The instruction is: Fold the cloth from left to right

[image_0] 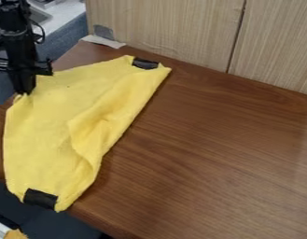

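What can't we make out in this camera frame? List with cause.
Camera view:
- How the gripper meets the yellow cloth: too small and dark, partly covered by the gripper itself.
- Cloth underside and inner side of its raised fold: hidden by the cloth's upper layer.
- Rest of the table: cut off by the right and bottom edges.
- Small orange item, bottom left: cut off by the bottom edge.

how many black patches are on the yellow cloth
2. The upper patch is at the cloth's far end, near the wood panel; the lower patch is at its near end. Others may be hidden under the folds.
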Robot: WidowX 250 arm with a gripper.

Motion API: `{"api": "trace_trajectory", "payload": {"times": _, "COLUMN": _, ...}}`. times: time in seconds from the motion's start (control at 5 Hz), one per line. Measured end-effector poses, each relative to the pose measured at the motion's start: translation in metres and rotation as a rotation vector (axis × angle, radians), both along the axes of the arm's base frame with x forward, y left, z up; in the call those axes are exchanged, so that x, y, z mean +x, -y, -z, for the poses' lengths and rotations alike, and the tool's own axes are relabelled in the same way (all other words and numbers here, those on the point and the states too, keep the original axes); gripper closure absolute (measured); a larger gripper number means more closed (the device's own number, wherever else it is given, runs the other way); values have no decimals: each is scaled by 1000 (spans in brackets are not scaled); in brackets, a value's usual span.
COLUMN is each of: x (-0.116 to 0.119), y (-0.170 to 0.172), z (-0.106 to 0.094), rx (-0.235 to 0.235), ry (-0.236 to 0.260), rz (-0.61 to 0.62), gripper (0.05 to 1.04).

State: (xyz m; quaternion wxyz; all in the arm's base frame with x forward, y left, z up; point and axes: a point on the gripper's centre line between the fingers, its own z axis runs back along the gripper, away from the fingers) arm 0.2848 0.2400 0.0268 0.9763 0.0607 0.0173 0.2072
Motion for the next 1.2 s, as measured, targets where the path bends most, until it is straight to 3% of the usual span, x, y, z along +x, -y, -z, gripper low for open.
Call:
{"api": "trace_trajectory", "payload": {"times": 0.4, "x": 0, "y": 27, "z": -42, "rx": -22, "ry": 38, "rz": 7, "gripper": 1015}}
{"api": "trace_trajectory", "payload": {"times": 0.6, "x": 2, "y": 66, "z": -62, "rx": -55, "ry": 77, "rz": 90, "gripper": 1015}}
{"api": "trace_trajectory", "payload": {"times": 0.8, "x": 3, "y": 108, "z": -66, "rx": -79, "ry": 80, "rz": 187, "gripper": 1015}}
{"api": "trace_trajectory", "payload": {"times": 1.2, "x": 9, "y": 161, "z": -45, "rx": -82, "ry": 76, "rz": 288, "gripper": 1015}}
